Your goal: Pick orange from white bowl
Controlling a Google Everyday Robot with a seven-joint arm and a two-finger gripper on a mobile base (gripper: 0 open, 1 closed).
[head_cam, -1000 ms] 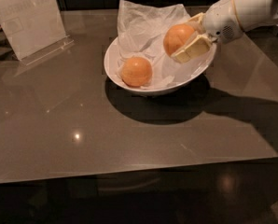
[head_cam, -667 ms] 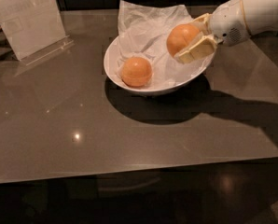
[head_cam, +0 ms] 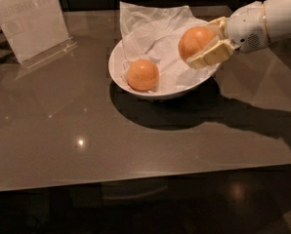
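The white bowl (head_cam: 117, 72), lined with crumpled white paper (head_cam: 150, 26), sits on the dark table at the upper middle. My gripper (head_cam: 204, 43) reaches in from the right and is shut on the orange (head_cam: 195, 42), which shows a faint curved crease. It holds the fruit above the bowl's right rim, clear of the paper. A second, smoother orange (head_cam: 142, 74) lies in the bowl's left part.
A clear acrylic sign holder (head_cam: 31, 23) stands at the table's back left. The glossy brown table (head_cam: 87, 145) stretches toward me, its front edge near the bottom. My white arm (head_cam: 270, 21) crosses the upper right.
My gripper has moved the held orange a little to the right, above the bowl. The other orange has stayed in place.
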